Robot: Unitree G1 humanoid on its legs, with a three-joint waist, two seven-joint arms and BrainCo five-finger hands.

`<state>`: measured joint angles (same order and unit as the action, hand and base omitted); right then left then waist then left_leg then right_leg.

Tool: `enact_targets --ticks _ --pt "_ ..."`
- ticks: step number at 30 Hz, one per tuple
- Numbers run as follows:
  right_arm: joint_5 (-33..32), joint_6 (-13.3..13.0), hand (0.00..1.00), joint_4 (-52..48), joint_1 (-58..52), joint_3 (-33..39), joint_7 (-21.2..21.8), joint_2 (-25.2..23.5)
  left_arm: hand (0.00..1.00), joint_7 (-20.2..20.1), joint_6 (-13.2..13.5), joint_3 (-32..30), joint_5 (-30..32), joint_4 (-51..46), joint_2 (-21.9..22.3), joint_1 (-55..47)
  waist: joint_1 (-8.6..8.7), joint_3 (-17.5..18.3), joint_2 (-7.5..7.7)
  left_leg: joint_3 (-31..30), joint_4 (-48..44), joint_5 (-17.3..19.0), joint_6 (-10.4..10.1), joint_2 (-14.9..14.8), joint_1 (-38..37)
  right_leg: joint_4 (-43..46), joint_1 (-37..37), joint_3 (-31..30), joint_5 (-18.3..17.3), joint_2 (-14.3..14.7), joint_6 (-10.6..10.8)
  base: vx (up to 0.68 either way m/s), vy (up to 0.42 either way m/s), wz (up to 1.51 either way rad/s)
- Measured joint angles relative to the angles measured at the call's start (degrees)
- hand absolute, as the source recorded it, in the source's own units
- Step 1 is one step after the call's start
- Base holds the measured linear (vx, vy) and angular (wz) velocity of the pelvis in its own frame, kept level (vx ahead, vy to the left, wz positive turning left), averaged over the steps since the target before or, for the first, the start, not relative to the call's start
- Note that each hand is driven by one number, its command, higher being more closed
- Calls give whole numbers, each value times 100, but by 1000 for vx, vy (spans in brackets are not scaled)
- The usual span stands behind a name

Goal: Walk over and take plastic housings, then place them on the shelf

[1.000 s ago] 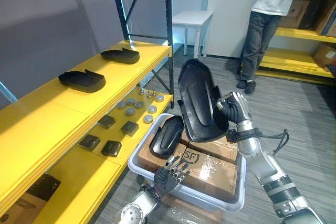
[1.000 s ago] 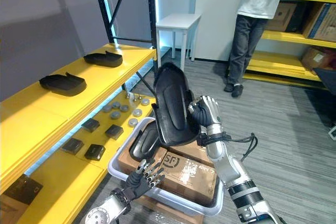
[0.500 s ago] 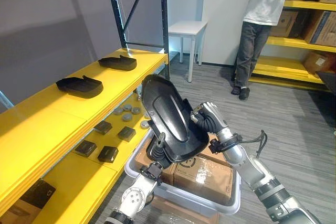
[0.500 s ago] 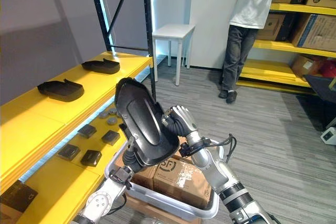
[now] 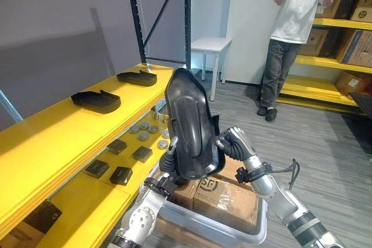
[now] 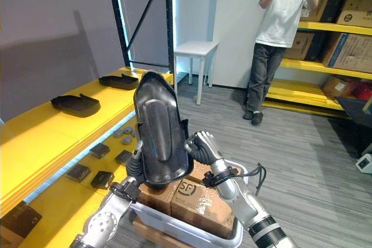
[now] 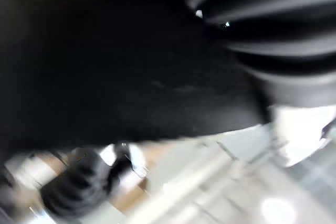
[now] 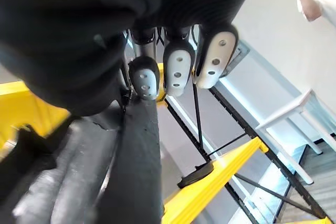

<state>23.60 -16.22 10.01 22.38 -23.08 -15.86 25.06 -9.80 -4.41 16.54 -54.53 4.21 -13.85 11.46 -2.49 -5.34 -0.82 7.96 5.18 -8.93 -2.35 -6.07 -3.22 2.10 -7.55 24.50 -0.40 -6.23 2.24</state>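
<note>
We have one black plastic housing (image 5: 192, 126) off the ground, standing nearly upright in the air with its narrow end up, held between both hands over the grey bin (image 5: 209, 229). The right hand (image 5: 232, 143) has it by the right edge: its fingers (image 8: 176, 72) are curled over the rim and clamp the shell. The left hand (image 5: 168, 164) sits against the lower left edge. Whether it clasps the housing or only props it we cannot tell, since the shell hides that side. Under the housing, the bin holds cardboard boxes (image 5: 224, 198).

To our left runs the upper shelf (image 5: 52, 137), yellow. Two more shells already lie on it: the far housing (image 5: 136, 78) close to the shelf's far end by the dark upright, and the nearer housing (image 5: 96, 101) further along, toward the wall-side edge and well apart from the first. The near stretch of that shelf is bare. On the lower shelf (image 5: 75, 201) lie small black blocks (image 5: 120, 175) and grey discs (image 5: 145, 129). A person (image 5: 293, 33) stands in the background by other shelving.

As we judge it, the picking-up is done for this piece and two are placed. What is left is to swing the held shell left over the upper shelf, lay it flat on the bare stretch and let go.
</note>
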Motion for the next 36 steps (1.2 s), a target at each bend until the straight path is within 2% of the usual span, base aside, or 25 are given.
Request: enact_targets --ticks 3,6,13,15,19,23,30,36 --pt "-6 -2 100 -41 18 -42 -8 -18 100 -5 -360 59 357 266 -106 -22 -24 21 16 -20 -2 4 -14 -1 6 -103 -51 18 41 40 5 2 -5 1" --pt "1 -113 100 -116 127 -258 38 19 100 -56 -764 329 754 459 -223 -62 -25 30 19 -14 -6 7 -19 -3 18 -175 -66 12 77 64 6 0 0 0" --pt "22 -610 100 -280 135 -659 86 -24 100 -206 -1019 499 1089 596 -449 -56 7 39 18 -13 -20 5 -22 0 33 -184 -60 11 77 79 6 0 0 0" --pt "21 -783 100 -324 150 -672 89 -22 100 -349 -1230 653 1039 723 -531 -56 8 42 17 -21 -19 5 -22 -3 38 -180 -57 13 77 81 6 0 0 0" --pt "20 -951 100 -665 154 -862 77 -23 100 -535 -1439 1173 665 973 -658 -56 15 52 14 -42 -15 7 -24 -7 79 -169 -35 33 74 71 8 -6 0 2" --pt "19 -987 100 -714 248 -1018 -5 -89 100 -810 -1457 1691 625 1210 -655 -58 18 89 14 -67 -4 7 -23 1 96 -148 -33 65 61 56 21 1 -1 2" --pt "44 -933 100 -603 228 -1356 32 -164 100 -1092 -1418 1869 625 1341 -528 -43 13 97 18 -175 -4 -2 -14 8 91 213 69 156 -147 -40 43 2 -6 7" --pt "50 -937 100 -588 179 -1383 72 -128 100 -1054 -1414 1879 498 1394 -498 -67 20 98 22 -177 -8 -5 -11 24 95 500 202 143 -305 -125 54 0 0 0"
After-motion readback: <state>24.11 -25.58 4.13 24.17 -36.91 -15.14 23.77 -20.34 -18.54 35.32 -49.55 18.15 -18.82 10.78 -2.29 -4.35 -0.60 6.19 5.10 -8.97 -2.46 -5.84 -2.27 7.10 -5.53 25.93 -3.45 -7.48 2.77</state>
